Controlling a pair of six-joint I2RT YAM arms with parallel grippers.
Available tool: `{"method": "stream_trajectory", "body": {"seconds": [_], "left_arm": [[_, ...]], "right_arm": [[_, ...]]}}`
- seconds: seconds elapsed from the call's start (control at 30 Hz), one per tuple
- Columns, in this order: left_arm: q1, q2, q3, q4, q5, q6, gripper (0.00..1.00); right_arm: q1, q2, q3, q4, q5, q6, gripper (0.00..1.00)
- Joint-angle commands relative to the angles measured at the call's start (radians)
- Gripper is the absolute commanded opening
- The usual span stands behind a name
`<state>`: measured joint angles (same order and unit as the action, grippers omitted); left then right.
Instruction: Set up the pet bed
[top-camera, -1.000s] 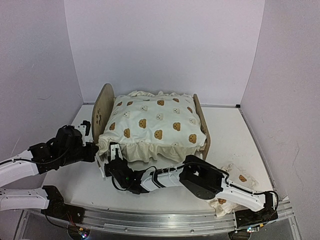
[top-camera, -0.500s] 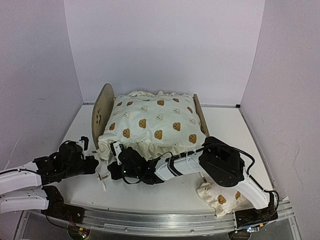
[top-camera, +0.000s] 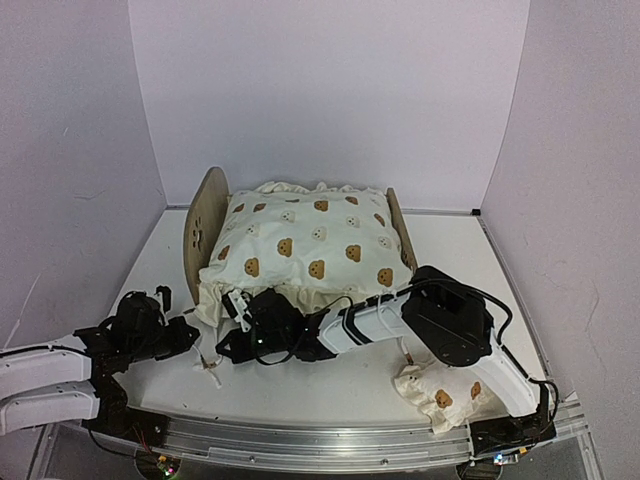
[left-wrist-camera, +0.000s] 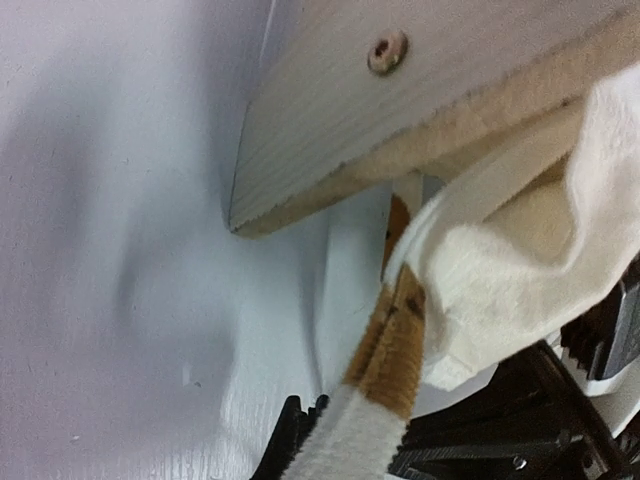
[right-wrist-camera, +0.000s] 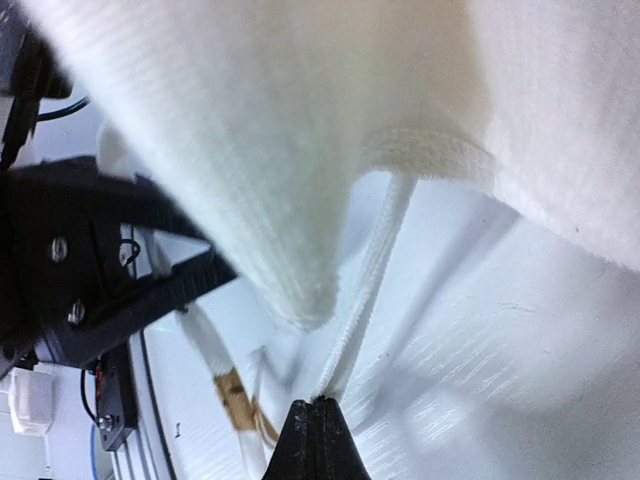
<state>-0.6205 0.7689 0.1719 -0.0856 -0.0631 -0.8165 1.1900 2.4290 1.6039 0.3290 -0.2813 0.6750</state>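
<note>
The pet bed (top-camera: 205, 225) stands mid-table, its rounded wooden headboard on the left and its low footboard (top-camera: 408, 262) on the right. The cream bear-print cushion (top-camera: 310, 250) lies on it and hides the striped base. My left gripper (top-camera: 188, 335) is at the bed's near-left corner. In the left wrist view it (left-wrist-camera: 330, 455) is shut on a flat cushion tie (left-wrist-camera: 390, 350) with a brown patch, under the wooden frame (left-wrist-camera: 400, 110). My right gripper (top-camera: 228, 350) is just right of it. In the right wrist view it (right-wrist-camera: 315, 415) is shut on a thin cream tie string (right-wrist-camera: 368, 285).
The small bear-print pillow (top-camera: 445, 395) lies at the near right, beside the right arm's base. A loose tie end (top-camera: 208, 367) lies on the table between the grippers. The cushion's ruffle (right-wrist-camera: 250, 150) hangs over the right gripper. Walls close in on the left, back and right.
My left arm has come down toward the table. My right gripper has shifted a little nearer, and its arm has swung up off the small pillow.
</note>
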Motion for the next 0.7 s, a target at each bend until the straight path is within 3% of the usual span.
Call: {"method": "stream_trajectory", "body": {"seconds": [0.0, 0.13, 0.4, 0.67], "left_arm": [[0.09, 0.005, -0.009, 0.128, 0.154, 0.022, 0.0], [0.137, 0.025, -0.014, 0.144, 0.175, 0.029, 0.0], [0.145, -0.024, -0.072, 0.199, 0.282, -0.019, 0.0], [0.145, -0.041, -0.074, 0.192, 0.412, -0.047, 0.0]], "right_arm": [[0.011, 0.03, 0.078, 0.01, -0.134, 0.041, 0.0], [0.016, 0.057, 0.111, 0.008, -0.151, 0.048, 0.0], [-0.006, -0.075, 0.03, -0.035, -0.119, 0.033, 0.0], [-0.008, 0.022, 0.119, -0.053, -0.141, 0.081, 0.0]]}}
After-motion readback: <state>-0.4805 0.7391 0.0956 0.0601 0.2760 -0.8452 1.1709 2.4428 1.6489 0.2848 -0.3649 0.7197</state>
